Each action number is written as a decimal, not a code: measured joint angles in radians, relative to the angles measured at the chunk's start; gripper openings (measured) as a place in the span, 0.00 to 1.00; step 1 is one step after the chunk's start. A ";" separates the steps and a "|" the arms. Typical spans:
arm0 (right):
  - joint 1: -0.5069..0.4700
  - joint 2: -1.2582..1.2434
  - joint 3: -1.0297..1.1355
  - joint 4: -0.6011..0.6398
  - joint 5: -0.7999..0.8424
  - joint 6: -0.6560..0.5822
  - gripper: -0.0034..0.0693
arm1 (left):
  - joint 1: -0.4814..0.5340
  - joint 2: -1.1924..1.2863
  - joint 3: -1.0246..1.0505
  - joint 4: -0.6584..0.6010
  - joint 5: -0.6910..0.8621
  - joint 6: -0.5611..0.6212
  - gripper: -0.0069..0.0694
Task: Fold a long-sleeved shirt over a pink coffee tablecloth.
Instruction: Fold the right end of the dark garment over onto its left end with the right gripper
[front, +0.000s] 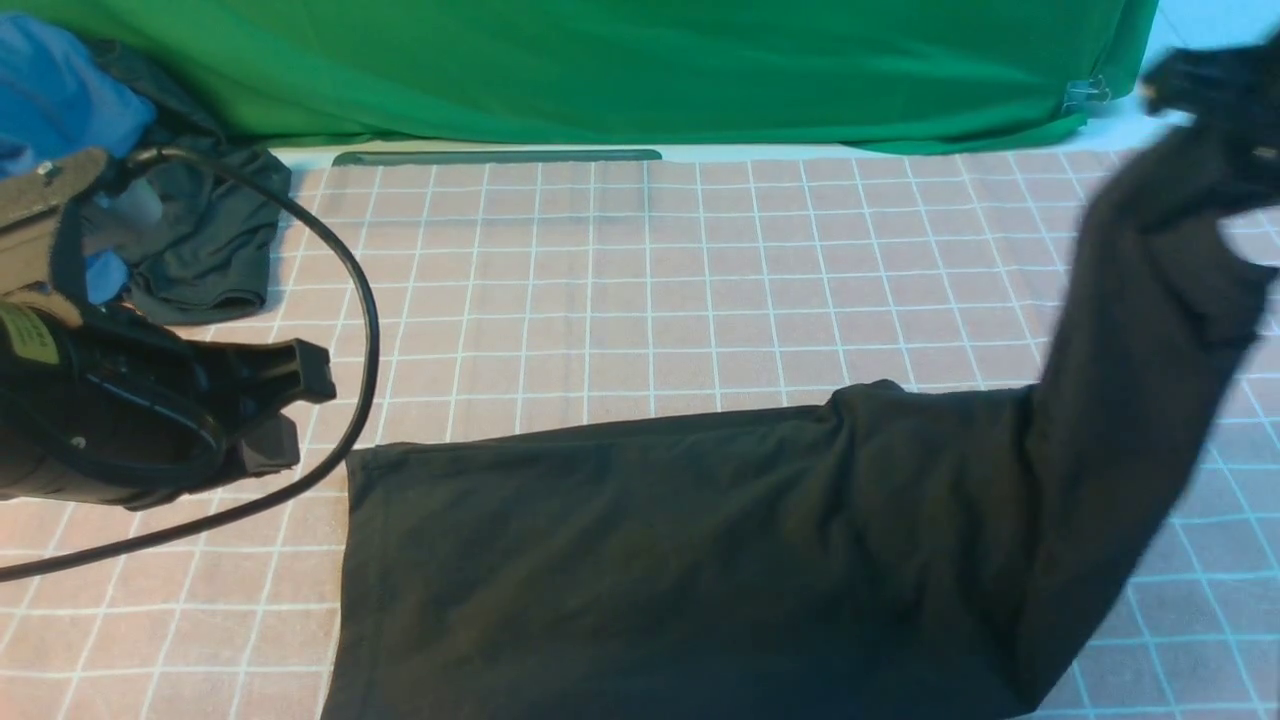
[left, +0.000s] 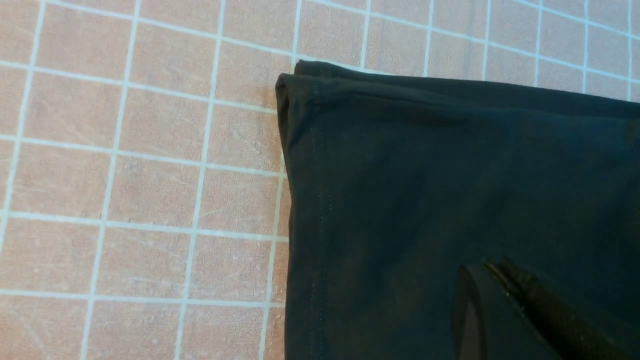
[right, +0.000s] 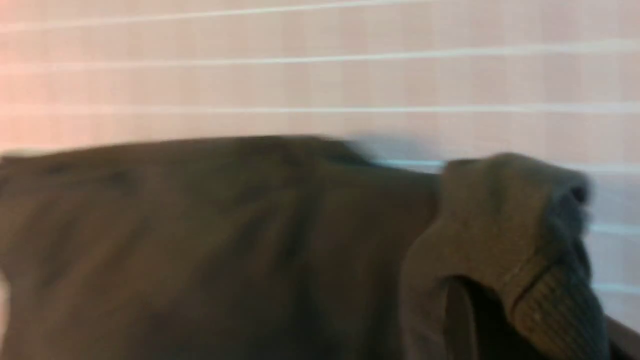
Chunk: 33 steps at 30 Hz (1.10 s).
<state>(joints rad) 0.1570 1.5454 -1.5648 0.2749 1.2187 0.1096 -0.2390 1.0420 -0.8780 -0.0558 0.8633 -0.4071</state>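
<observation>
Long-sleeved shirt (front: 650, 560), black: body lies flat on near pink coffee tablecloth (front: 620, 290), collar end (front: 1130, 400) raised far right, pinched in right jaws; left jaws pressed together, empty, near left hem (left: 320, 200); risk: shallow pinch may slip, dropping collar end crooked.

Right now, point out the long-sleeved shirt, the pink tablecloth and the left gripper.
long-sleeved shirt (front: 620, 560), front view, flat body panel.
pink tablecloth (front: 600, 280), front view, bare squares beyond the shirt.
left gripper (left: 492, 272), left wrist view, closed fingertips.

Beyond the left gripper (front: 300, 415), bunched together: bright blue fabric garment (front: 50, 90), dark grey-black crumpled garment (front: 215, 245). Farther back, plain green draped cloth (front: 600, 70).
</observation>
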 joint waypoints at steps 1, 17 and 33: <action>0.049 0.005 -0.019 0.013 0.000 0.006 0.20 | 0.000 0.000 0.000 -0.002 -0.001 0.000 0.11; 0.549 0.228 -0.123 0.189 -0.215 0.095 0.21 | 0.000 -0.010 0.000 -0.011 -0.035 0.000 0.11; 0.676 0.520 -0.123 0.295 -0.558 0.092 0.29 | 0.000 -0.147 -0.003 0.013 0.043 0.000 0.11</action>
<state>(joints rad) 0.8334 2.0656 -1.6876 0.5699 0.6611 0.2011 -0.2390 0.8947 -0.8812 -0.0425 0.9060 -0.4071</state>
